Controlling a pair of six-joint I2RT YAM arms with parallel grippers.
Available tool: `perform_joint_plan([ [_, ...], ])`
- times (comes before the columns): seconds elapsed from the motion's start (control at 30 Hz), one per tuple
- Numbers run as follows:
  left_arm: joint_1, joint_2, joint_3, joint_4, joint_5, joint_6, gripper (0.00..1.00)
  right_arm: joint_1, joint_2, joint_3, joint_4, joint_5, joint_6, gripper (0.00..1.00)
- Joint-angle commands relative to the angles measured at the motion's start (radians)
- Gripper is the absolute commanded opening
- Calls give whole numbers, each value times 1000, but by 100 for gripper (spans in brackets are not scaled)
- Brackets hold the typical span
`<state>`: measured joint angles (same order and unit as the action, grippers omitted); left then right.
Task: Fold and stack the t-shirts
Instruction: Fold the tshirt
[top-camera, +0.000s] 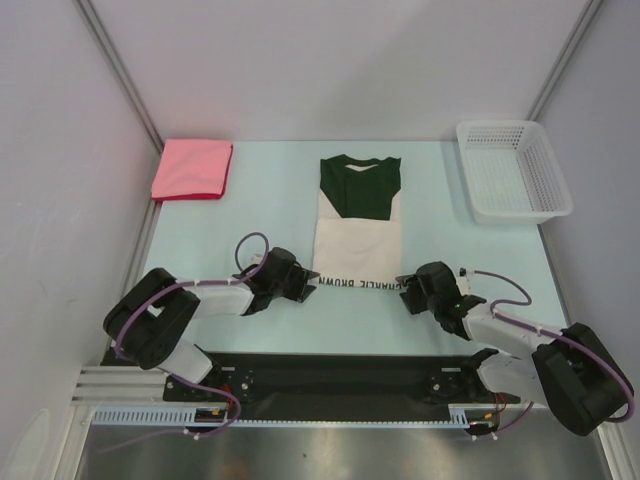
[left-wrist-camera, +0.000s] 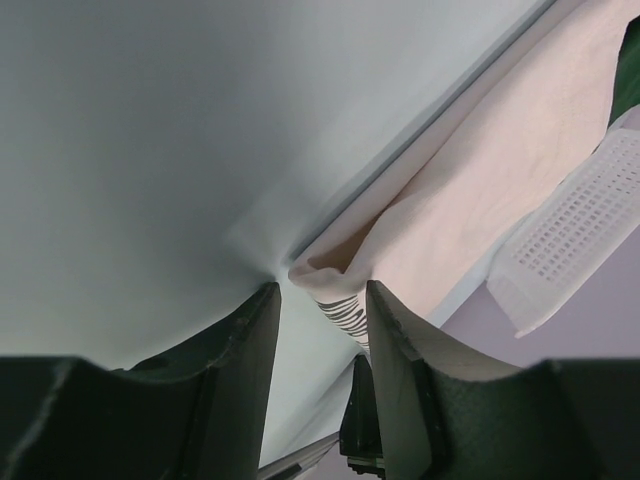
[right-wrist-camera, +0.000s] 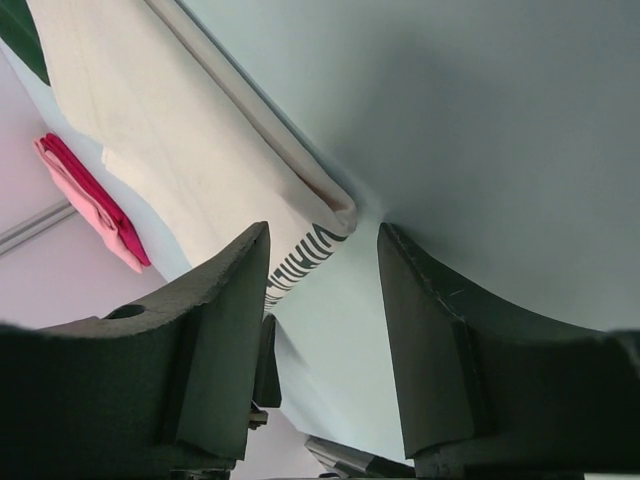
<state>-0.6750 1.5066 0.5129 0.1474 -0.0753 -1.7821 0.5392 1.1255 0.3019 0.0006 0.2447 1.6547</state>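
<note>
**tk_folds:** Where is everything sitting relative to the white plastic mesh basket (top-camera: 515, 170)?

**yam_watcher:** The cream-and-dark-green cloth shirt with black lettering (top-camera: 360, 225) lies flat just left of the basket. Its long axis runs from the arms toward the far wall, with the green collar end level with the basket and the lettered hem nearer the arms. The plain pink-red shirt, folded square (top-camera: 192, 168), is also level with the basket but well further left, past the cream one.

**tk_folds:** And the grippers?

**yam_watcher:** Each is at its own hem corner. The left gripper (left-wrist-camera: 322, 290) is on the corner away from the basket, the right gripper (right-wrist-camera: 323, 228) on the basket-side one. Both have their jaws apart and grip nothing.

My guess is the next move is a pinch on both corners, then carrying the hem up along that long axis.

**tk_folds:** Does the top view show that?

**yam_watcher:** The layout, and the jaws are visible there too. The wrist cams show each cloth corner sitting at the gap. On the left it looks like it's brushing one finger, and on the right it's just past the tips.
</note>
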Motion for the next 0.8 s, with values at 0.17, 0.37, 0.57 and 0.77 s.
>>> perform_joint_plan([
  [0.17, 0, 67, -24, -81, -40, -19, 43, -27, 65, -4, -24, 15, -44, 47],
  [0.37, 2, 83, -30, -75, -37, -25, 41, -35, 82, -1, -17, 2, -56, 44],
  [0.57, 6, 78, -54, -68, -40, -39, 41, -36, 106, -9, -11, -10, -39, 45],
  [0.77, 18, 76, -68, -51, -35, -36, 38, -33, 134, -1, -11, -19, -41, 41],
])
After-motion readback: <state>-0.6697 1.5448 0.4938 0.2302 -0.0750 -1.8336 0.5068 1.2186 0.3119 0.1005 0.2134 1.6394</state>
